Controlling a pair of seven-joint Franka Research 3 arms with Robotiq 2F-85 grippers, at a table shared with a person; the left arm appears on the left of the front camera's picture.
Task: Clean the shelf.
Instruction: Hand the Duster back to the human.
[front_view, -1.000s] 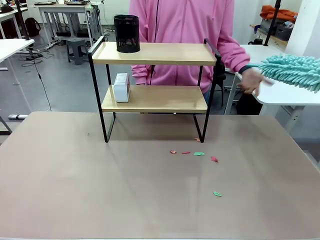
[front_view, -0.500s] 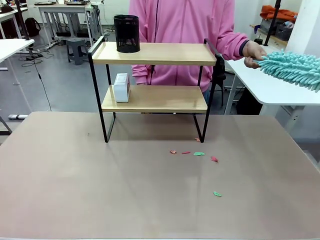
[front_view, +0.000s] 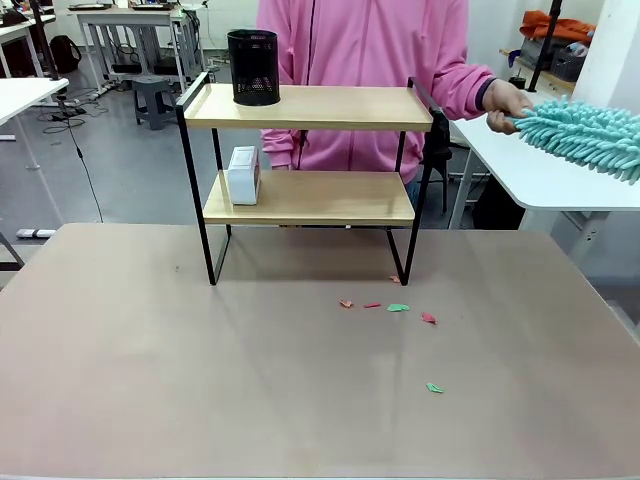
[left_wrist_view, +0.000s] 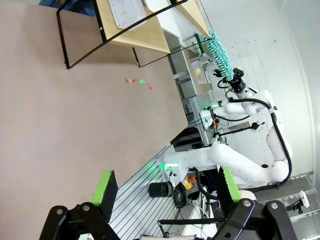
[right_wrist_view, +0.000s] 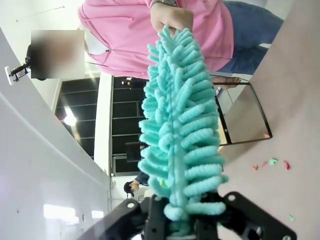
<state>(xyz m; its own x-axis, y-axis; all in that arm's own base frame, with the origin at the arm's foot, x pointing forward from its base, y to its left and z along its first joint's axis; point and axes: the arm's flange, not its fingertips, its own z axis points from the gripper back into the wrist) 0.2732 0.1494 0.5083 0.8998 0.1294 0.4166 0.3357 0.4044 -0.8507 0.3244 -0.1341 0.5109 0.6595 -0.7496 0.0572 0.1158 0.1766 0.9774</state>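
Note:
The shelf stands at the far middle of the brown table, two light wooden boards in a black frame; it also appears in the left wrist view. A fluffy teal duster hangs in the air at the right, above a white side table. In the right wrist view my right gripper is opening around the base of the duster. A person's hand holds its far tip, also visible from the front. My left gripper is open and empty, high above the table.
A black mesh cup sits on the top board and a white box on the lower one. Several red and green paper scraps lie in front of the shelf's right legs. The person in pink stands behind the shelf.
The person's hand rose from the edge of the side table and took hold of the duster's tip. The duster lifted slightly.

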